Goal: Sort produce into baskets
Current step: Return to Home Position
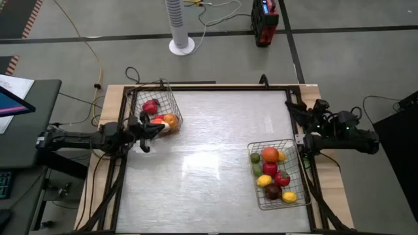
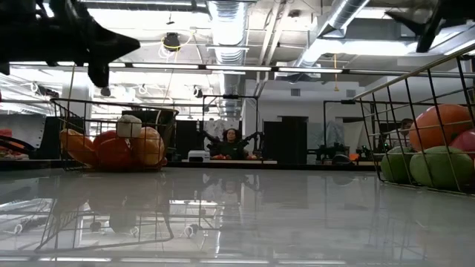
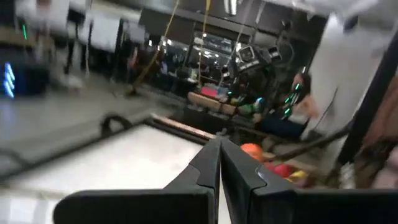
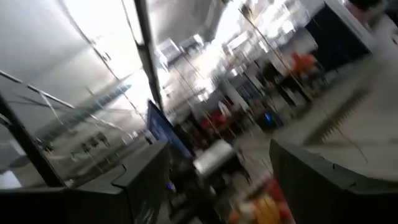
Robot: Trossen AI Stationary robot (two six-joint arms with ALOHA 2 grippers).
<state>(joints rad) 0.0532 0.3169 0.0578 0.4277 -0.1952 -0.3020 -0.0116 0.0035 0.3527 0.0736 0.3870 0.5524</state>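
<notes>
The left basket stands at the table's far left and holds red, orange and white produce; it also shows in the low view. The right basket stands at the near right and holds several fruits, among them an orange, lemons, limes and red ones. My left gripper hovers above the table at the left basket's near edge, shut and empty, as the left wrist view shows. My right gripper is at the table's right edge beside the right basket, open and empty.
A dark metal frame runs around the table top. The white table surface lies between the two baskets. A white fan stand and a red device are on the floor beyond the far edge. A person sits far behind the table.
</notes>
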